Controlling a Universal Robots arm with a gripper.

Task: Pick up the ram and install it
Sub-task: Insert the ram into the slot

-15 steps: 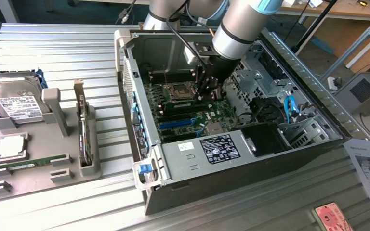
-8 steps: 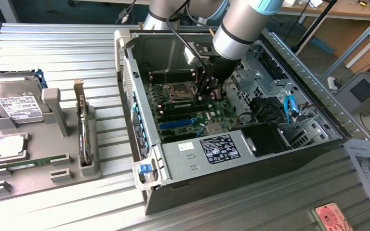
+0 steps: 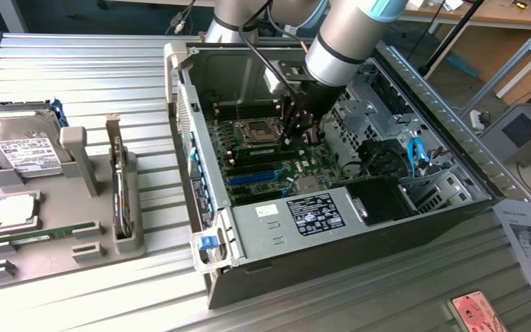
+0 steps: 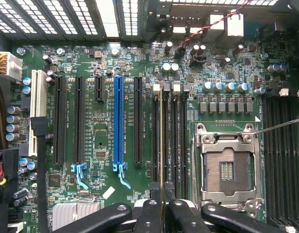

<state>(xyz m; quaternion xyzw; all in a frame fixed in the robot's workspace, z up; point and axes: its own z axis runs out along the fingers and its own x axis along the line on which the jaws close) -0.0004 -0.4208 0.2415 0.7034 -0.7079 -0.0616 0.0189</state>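
Where the arm reaches into the open computer case (image 3: 325, 266), we list: 1 green motherboard (image 4: 96, 121); 1 gripper (image 4: 163, 205), fingers clamped on the ram (image 4: 162, 141) (seen edge-on), which stands along the black memory slots (image 4: 181, 141), near the CPU socket (image 4: 227, 167).
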